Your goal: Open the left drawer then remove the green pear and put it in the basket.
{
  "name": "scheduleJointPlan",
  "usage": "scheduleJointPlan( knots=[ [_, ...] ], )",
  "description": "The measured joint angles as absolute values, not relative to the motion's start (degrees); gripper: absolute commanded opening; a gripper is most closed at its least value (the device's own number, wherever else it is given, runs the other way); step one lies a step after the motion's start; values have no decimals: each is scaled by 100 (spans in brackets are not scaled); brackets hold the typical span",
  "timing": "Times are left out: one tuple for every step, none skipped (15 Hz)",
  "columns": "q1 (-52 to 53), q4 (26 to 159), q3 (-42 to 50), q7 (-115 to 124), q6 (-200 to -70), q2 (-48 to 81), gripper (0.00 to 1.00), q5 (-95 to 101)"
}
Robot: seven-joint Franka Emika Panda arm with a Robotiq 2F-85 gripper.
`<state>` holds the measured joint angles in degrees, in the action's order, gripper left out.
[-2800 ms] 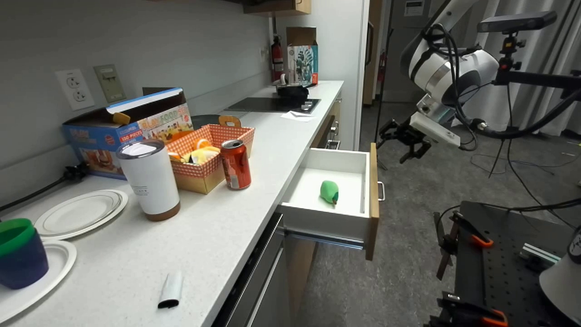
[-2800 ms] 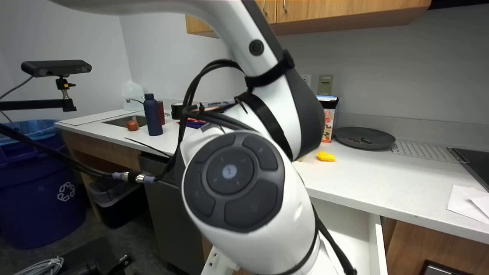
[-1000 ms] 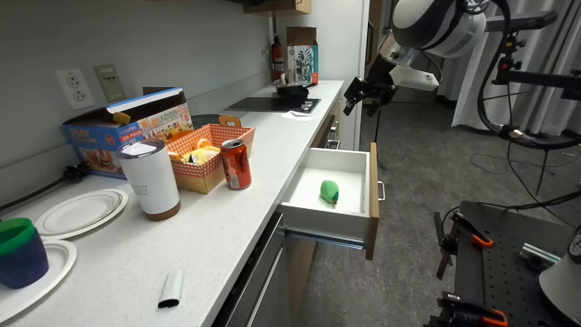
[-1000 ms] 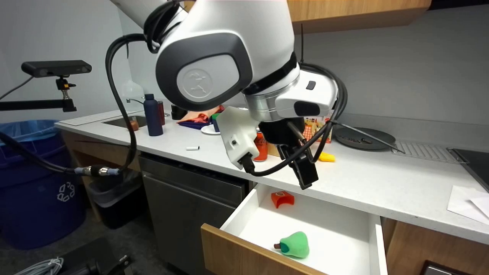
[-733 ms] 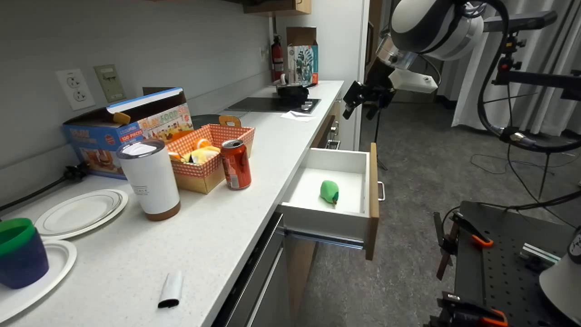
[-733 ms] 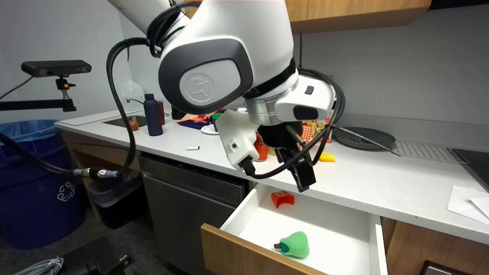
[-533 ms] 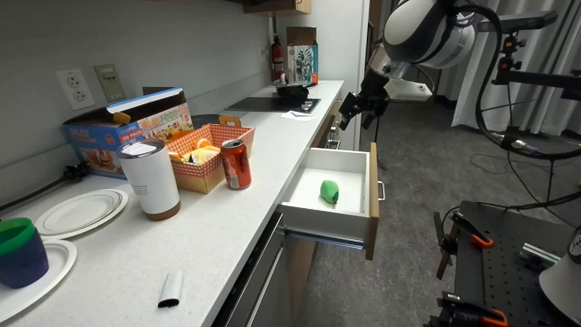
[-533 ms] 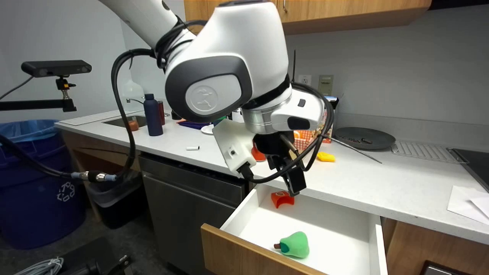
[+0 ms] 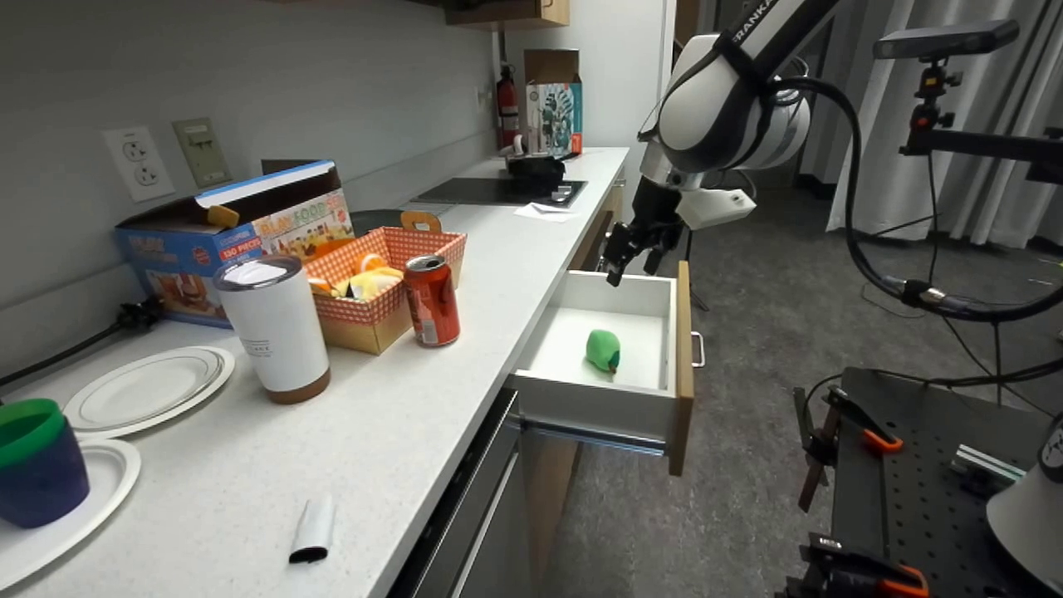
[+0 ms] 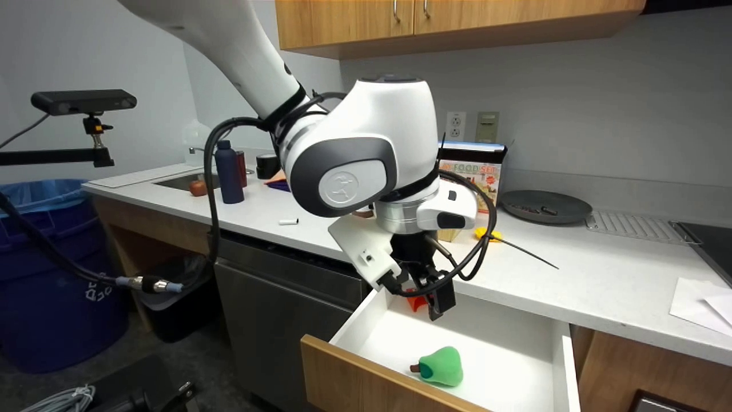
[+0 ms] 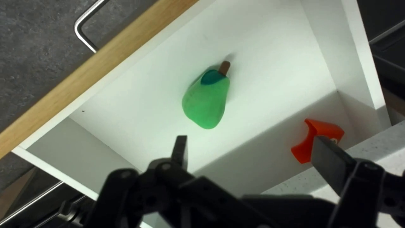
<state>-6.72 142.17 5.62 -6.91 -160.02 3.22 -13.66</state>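
Note:
The left drawer (image 9: 684, 365) is pulled open, with its wooden front also in view in an exterior view (image 10: 389, 380) and the wrist view (image 11: 95, 71). The green pear (image 9: 602, 349) lies on its side on the drawer floor, its brown stem showing in an exterior view (image 10: 443, 366) and the wrist view (image 11: 206, 104). My gripper (image 9: 633, 272) is above the back of the drawer, apart from the pear. In the wrist view my gripper (image 11: 250, 138) is wide open with nothing between its fingers. The red-checked basket (image 9: 365, 334) stands on the counter holding orange and yellow pieces.
An orange-red piece (image 11: 326, 129) lies at the drawer's back corner. A red can (image 9: 432, 303) and white tumbler (image 9: 278, 336) stand beside the basket. A blue box (image 9: 241, 249) is behind. The counter edge (image 11: 373, 148) overhangs the drawer's back. A dark pan (image 10: 543, 206) lies right.
My gripper has swung in from the far right and up over the drawer, then lowered over the last half second. The drawer, pear and basket have not moved.

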Motion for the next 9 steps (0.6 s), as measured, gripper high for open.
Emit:
scheduleJointPlan(
  knots=[
    [-672, 14146, 561, -692, -16025, 446, 100, -1272],
    [-672, 14092, 554, -701, -16057, 550, 100, -1236],
    [-672, 14060, 545, -704, -16135, 630, 100, -1235],
    [-672, 14040, 536, -704, -16215, 695, 100, -1235],
    [-672, 14033, 530, -704, -16248, 729, 100, -1235],
    [-672, 14026, 528, -704, -16262, 747, 100, -1235],
    [-672, 14020, 528, -704, -16263, 751, 100, -1235],
    [-672, 14012, 528, -704, -16263, 751, 100, -1235],
    [-672, 14006, 528, -704, -16263, 751, 100, -1235]
  ],
)
